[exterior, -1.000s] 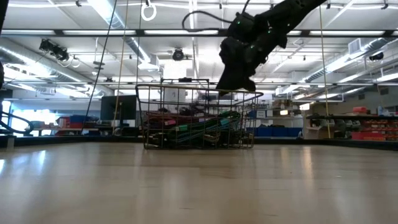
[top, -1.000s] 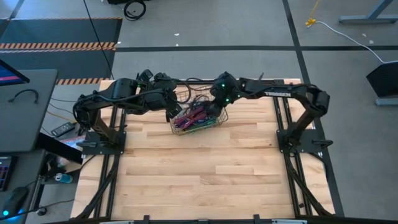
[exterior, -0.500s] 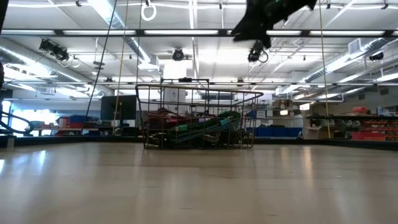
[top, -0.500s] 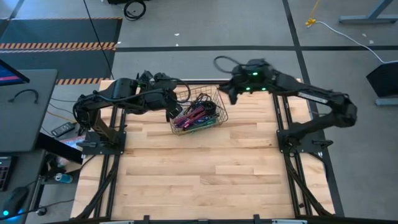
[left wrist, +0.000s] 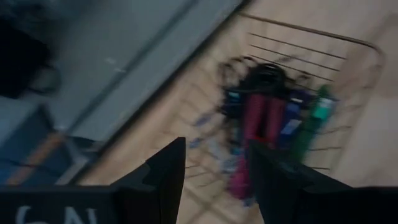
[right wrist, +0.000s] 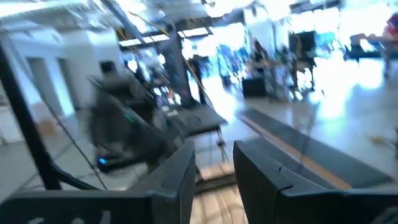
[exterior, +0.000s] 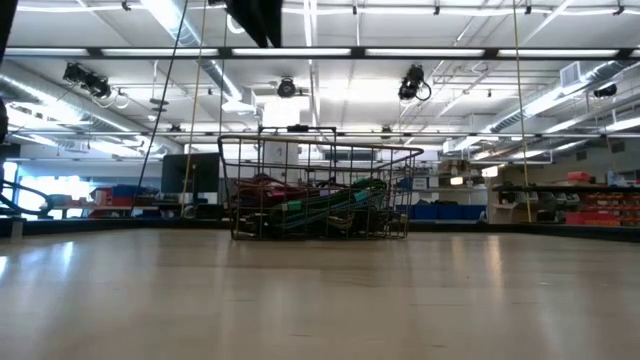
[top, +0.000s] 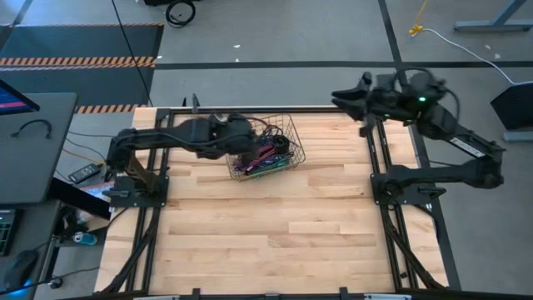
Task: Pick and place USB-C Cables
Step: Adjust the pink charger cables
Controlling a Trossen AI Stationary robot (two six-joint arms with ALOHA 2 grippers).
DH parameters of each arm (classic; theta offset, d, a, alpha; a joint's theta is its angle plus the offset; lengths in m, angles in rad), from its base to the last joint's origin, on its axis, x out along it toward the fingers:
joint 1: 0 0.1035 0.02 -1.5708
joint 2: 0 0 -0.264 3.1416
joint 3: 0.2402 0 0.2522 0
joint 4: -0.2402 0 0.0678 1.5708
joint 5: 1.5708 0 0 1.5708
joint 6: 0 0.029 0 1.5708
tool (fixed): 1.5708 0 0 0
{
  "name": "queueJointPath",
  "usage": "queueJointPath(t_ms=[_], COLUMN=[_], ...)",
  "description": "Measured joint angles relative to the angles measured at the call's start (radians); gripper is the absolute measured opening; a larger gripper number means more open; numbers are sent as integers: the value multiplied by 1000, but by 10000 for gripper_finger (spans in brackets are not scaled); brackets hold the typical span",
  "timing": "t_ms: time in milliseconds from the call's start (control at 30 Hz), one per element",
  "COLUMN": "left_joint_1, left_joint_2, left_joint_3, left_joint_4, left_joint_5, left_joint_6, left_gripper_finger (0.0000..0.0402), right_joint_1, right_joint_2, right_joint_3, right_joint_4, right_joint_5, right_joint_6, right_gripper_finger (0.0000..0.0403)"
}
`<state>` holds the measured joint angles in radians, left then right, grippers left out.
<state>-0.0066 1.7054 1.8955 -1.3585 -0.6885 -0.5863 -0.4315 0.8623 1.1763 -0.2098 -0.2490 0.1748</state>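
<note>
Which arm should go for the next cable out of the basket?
Left. The left gripper hangs open over the wire basket, and the cables lie ahead of its fingers. The right gripper is off past the table's far right corner, holding nothing.

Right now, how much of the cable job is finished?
Most cables lie bundled in the wire basket, and none shows on the bare table. In hand: nothing. The left gripper hangs open and empty over the basket; the right gripper, empty too, is at the table's far right corner. The picking seems to remain.
</note>
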Motion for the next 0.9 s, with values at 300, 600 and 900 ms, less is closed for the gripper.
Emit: queueJointPath(t_ms=[300, 600, 900], left_joint_1=[112, 212, 216], left_joint_2=[0, 0, 19], left_joint_3=[-268, -439, -499], left_joint_4=[506, 525, 570], left_joint_5=[433, 514, 520], left_joint_6=[176, 263, 375], left_gripper_finger=[173, 173, 174], right_joint_1=[0, 0, -1], right_joint_2=[-82, -93, -91], right_joint_3=[0, 0, 0], right_joint_4=[38, 26, 25], right_joint_5=[-119, -120, -115], right_joint_6=[9, 8, 8], right_gripper_finger=[114, 114, 114])
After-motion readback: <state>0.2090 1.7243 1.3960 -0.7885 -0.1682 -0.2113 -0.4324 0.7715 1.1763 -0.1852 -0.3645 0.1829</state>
